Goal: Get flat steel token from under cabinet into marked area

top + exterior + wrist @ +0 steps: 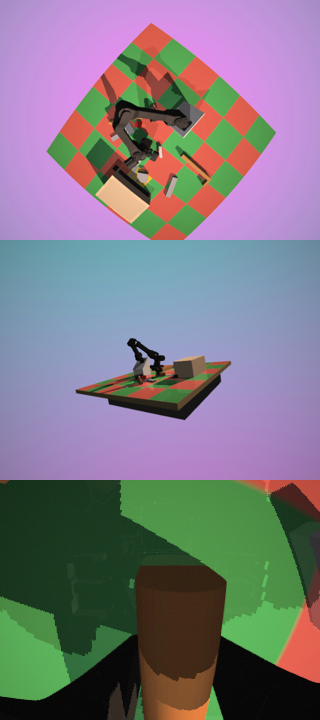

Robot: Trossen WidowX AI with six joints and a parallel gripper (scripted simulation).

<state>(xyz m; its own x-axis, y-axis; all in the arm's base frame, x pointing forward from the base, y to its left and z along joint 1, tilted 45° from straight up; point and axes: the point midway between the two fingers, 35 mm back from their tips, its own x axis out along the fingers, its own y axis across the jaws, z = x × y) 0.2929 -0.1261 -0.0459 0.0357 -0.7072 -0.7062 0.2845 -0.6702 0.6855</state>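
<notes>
Evidently the job is unfinished; going left to right in the top view, the cabinet (122, 198) (183, 369) stands by the lower-left edge of the tabletop (232, 108) (144, 392), and the steel token cannot be picked out in any view, so I can't say whether it lies under there or has come partly out. Just in front of the cabinet, on its side towards the middle of the tabletop, is the yellow marked area (149, 178); a pale grey block (142, 177) covers part of it, and no token can be made out on the yellow that shows.

Above that block comes the tool (144, 154) (158, 372) (174, 643), clenched on a wooden handle (162, 374) (180, 630); from the exterior side a thin rod seems to run from it to a black head (175, 376) near the cabinet, so a rake of some kind, I'd guess.

Farther right, a grey bar (171, 187) and an orange angled piece (196, 167) lie apart, towards the lower-right edge. By my reckoning, what remains is confirming or drawing out the token, settling it flat inside the yellow, laying the implement aside and backing off with open fingers.
</notes>
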